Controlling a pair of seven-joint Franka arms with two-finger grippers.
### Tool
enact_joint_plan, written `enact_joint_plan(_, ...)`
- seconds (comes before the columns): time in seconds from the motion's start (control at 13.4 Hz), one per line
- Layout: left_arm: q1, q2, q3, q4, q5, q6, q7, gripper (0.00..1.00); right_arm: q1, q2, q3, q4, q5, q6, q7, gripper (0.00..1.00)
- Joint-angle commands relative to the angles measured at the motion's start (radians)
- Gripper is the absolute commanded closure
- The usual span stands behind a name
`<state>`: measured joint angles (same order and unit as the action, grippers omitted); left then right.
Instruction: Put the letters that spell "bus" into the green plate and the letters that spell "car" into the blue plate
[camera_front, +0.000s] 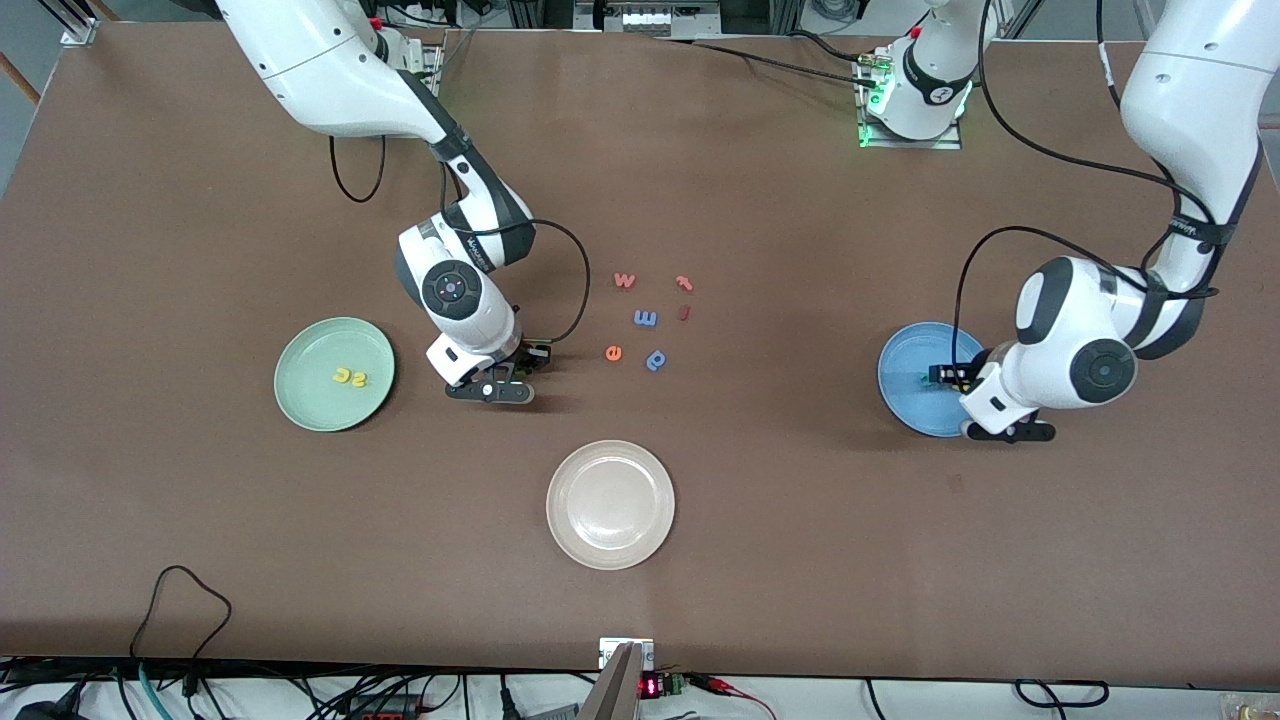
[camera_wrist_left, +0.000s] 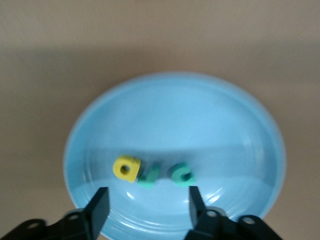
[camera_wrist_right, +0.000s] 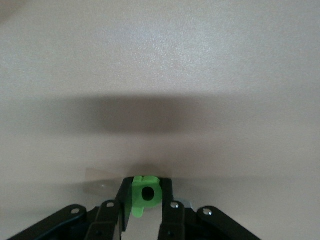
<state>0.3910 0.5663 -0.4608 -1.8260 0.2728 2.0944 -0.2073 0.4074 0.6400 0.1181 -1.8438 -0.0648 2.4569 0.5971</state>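
Note:
The green plate (camera_front: 318, 402) lies toward the right arm's end of the table, with the yellow "u" and "s" (camera_front: 350, 377) in it. My right gripper (camera_front: 533, 360) (camera_wrist_right: 146, 188) is low over the bare table between that plate and the loose letters, shut on the green "b" (camera_wrist_right: 145, 195). The blue plate (camera_front: 903, 368) (camera_wrist_left: 175, 120) lies toward the left arm's end. In it lie the squarish yellow "a" (camera_wrist_left: 126, 168), the teal "r" (camera_wrist_left: 149, 175) and the teal "c" (camera_wrist_left: 181, 172). My left gripper (camera_front: 938, 376) (camera_wrist_left: 147, 201) hangs open just above them, holding nothing.
A cream-white plate (camera_front: 610, 540) sits nearer the front camera at mid-table. Loose letters lie between the arms: a pink "w" (camera_front: 625, 280), a blue "m" (camera_front: 646, 318), an orange "e" (camera_front: 614, 352), a blue "p" (camera_front: 656, 360) and two small reddish letters (camera_front: 684, 298).

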Motion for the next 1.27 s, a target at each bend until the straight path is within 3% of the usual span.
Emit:
enact_joint_plan(0.0,0.005,-0.092,-0.041,0.083,0.011,-0.063,0.002,0.00,0.002,0.015,-0.002,0.009,0.014,0.004,0.010,0.91)
enact_joint_plan(0.3,0.005,-0.125,-0.078,0.261,0.011,-0.187,0.002,0.00,-0.044,-0.043,-0.002,0.012,0.004,-0.033,-0.026,0.91)
enact_joint_plan(0.45,-0.033,-0.135,-0.056,0.330,-0.001,-0.231,0.003,0.00,-0.091,-0.089,-0.002,0.012,0.002,-0.087,-0.103,0.91)
enact_joint_plan(0.6,-0.127,-0.155,0.066,0.381,-0.032,-0.237,0.005,0.00,-0.165,-0.124,-0.002,0.009,0.002,-0.154,-0.224,0.91)
enact_joint_plan(0.75,-0.322,-0.193,0.314,0.390,-0.133,-0.237,0.093,0.00,-0.246,-0.152,-0.002,0.005,0.003,-0.205,-0.356,0.91)
enact_joint_plan(0.9,-0.438,-0.230,0.482,0.390,-0.231,-0.235,0.131,0.00,-0.317,-0.155,-0.002,0.005,0.003,-0.249,-0.454,0.91)
enact_joint_plan(0.97,-0.446,-0.268,0.517,0.390,-0.291,-0.243,0.131,0.00,-0.361,-0.152,-0.002,0.000,0.003,-0.254,-0.518,0.90)
enact_joint_plan(1.2,-0.382,-0.333,0.505,0.389,-0.310,-0.359,0.138,0.00,-0.426,-0.142,-0.005,-0.040,0.002,-0.251,-0.578,0.87)
